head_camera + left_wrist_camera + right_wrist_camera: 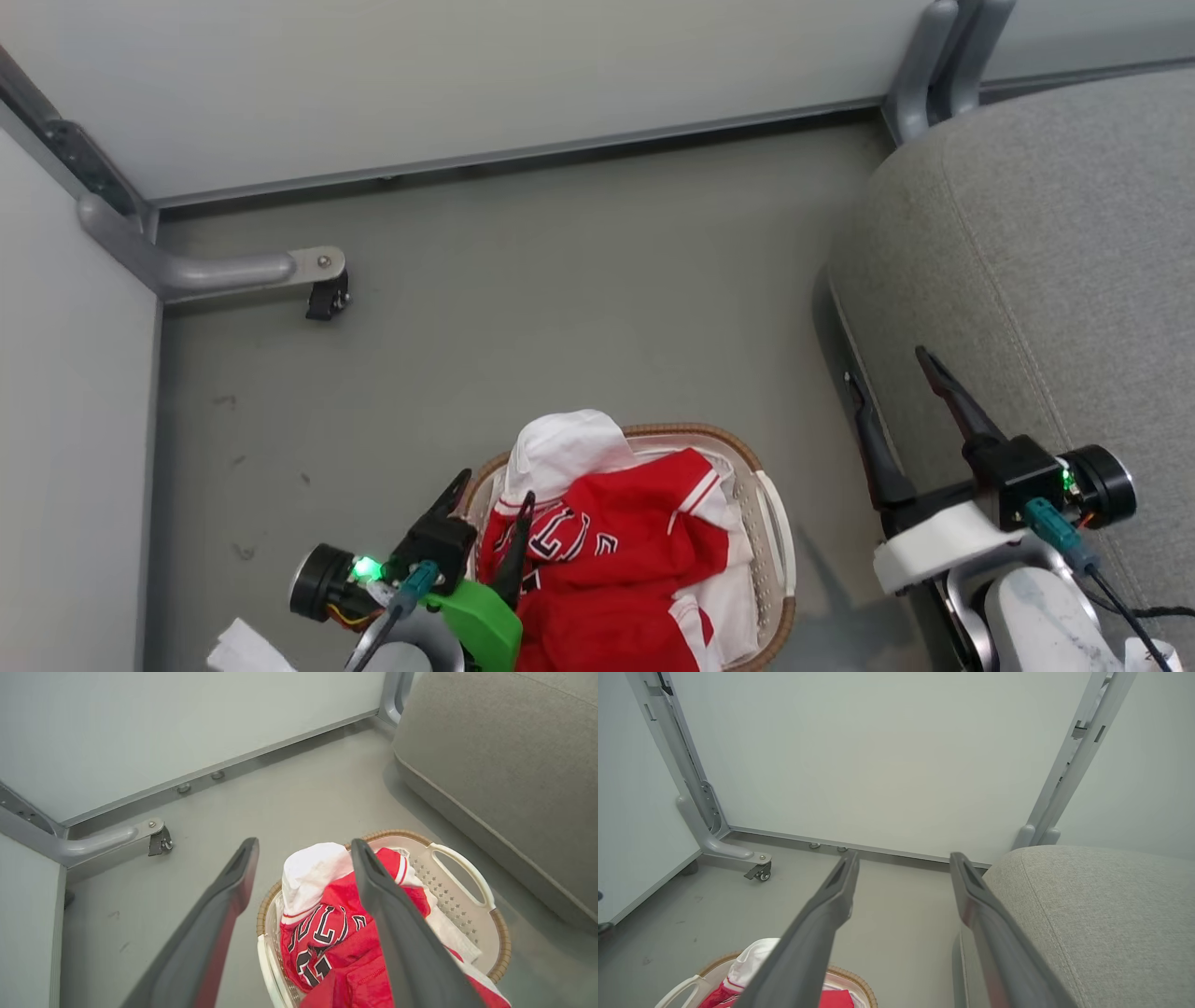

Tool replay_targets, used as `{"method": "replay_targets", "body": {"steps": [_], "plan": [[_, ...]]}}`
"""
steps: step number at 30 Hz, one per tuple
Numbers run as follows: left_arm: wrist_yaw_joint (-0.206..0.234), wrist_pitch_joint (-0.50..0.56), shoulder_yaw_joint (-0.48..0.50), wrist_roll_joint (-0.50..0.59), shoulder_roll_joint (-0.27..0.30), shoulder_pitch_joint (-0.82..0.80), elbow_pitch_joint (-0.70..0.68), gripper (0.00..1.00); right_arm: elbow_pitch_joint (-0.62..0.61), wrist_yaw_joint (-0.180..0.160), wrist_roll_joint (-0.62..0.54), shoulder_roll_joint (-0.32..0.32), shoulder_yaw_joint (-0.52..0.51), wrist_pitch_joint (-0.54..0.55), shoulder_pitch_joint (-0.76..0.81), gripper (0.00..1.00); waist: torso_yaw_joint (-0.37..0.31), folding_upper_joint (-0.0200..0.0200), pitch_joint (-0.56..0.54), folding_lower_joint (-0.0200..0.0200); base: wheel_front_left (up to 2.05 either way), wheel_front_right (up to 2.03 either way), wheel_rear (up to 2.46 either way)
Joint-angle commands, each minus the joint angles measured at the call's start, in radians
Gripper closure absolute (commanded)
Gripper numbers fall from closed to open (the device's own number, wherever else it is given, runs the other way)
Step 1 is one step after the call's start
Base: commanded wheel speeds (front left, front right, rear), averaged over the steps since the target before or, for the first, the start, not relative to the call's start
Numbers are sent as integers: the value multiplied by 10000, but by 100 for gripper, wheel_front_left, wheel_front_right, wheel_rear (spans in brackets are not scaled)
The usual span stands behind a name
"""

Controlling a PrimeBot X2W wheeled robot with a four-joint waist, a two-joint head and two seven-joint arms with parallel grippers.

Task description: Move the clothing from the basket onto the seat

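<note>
Hovering spread over the basket (767, 509), left gripper (495, 488) faces clothing (616, 546) that looks light and limp, so pinch the raised red fold; right gripper (886, 366) spread, empty.

basket (771, 534) bottom cropped, seat (1055, 280) right side cropped

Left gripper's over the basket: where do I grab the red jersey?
Probably the raised red fold beside the lettering, from straight above with the open left gripper. The jersey is heaped above the basket rim, so that fold stands free to pinch.
</note>
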Motion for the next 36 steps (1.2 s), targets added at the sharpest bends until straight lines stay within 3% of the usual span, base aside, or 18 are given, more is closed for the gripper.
{"method": "replay_targets", "body": {"steps": [1, 10, 19, 36], "plan": [[-81, 5, -169, 125, 56, -517, 398, 0, -68, -6, 29, -46, -43, -22, -259, 0, -394, -1, 1359, -1, 0, 0, 0], [-338, 286, -1958, 17, 59, -2486, 3321, 0, -308, -6, 248, -38, 30, -21, -1183, 0, -1074, -1, 3236, -1, 0, 0, 0], [-339, 995, -3492, -547, 65, -3553, 4864, 0, -518, -6, 613, -37, 287, -21, -1828, 0, -1670, -1, 4605, -1, 0, 0, 0], [-251, 1858, -3345, -1379, 122, -4430, 6584, 0, -586, -6, 1273, -35, 856, -21, -2217, 0, -2178, -1, 5657, -1, 0, 0, 0]]}}
